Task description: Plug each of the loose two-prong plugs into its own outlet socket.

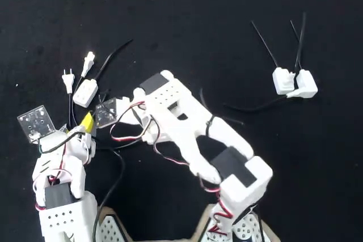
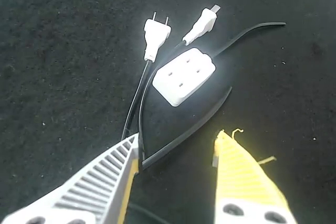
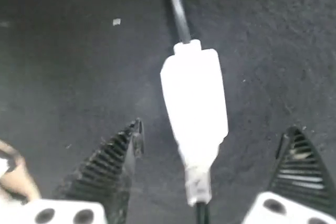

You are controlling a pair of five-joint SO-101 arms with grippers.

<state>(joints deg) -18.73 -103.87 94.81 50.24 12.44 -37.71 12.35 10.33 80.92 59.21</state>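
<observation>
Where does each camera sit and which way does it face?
High view: fixed above, looking down on the table; both arms show.
Left wrist view: on the left arm, over the open left gripper, facing loose plugs and outlet block.
Right wrist view: on the right arm, over the open right gripper, facing a white connector.
Shared: outlet block, in high and left wrist views.

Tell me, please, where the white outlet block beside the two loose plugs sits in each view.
High view: the white plastic outlet block lies left of centre, just below the two white two-prong plugs.
Left wrist view: the block lies beyond the left claw, beside those plugs.
Right wrist view: a white corded body sits inside the open right claw; I cannot tell if it is the block.
Shared landmark: the plugs.
</observation>
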